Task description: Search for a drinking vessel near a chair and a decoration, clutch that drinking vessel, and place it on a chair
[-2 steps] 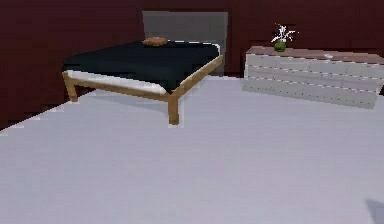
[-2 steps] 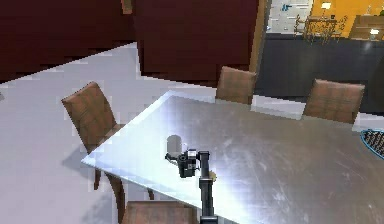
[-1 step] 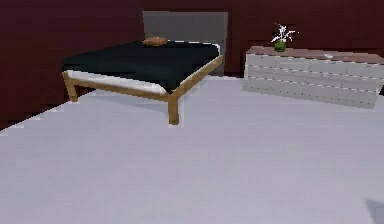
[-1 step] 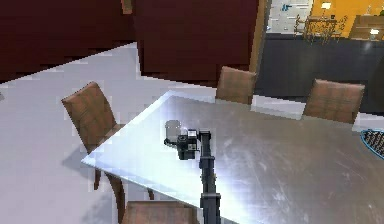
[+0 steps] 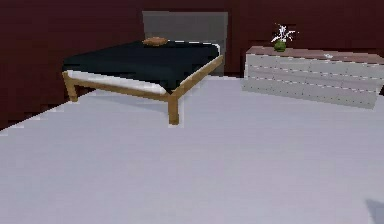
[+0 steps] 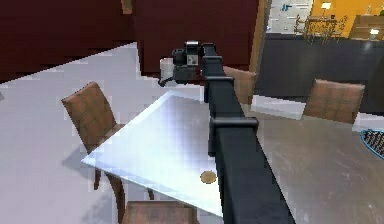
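Note:
My arm rises as a dark bar across a glossy white table in the arm side view. At its far end, the gripper hangs over the table's far corner. A pale grey, cup-sized thing sits right at the fingers; I cannot tell whether the gripper holds it. Brown chairs ring the table: one on the left, one behind the arm, one at the right and one at the bottom edge. A small round tan thing lies on the tabletop near the arm.
A bluish object lies at the arm side view's right edge. Beyond it a doorway opens onto an orange-walled room. The forward view has a dark bed, a white dresser with a small plant, and wide pale floor.

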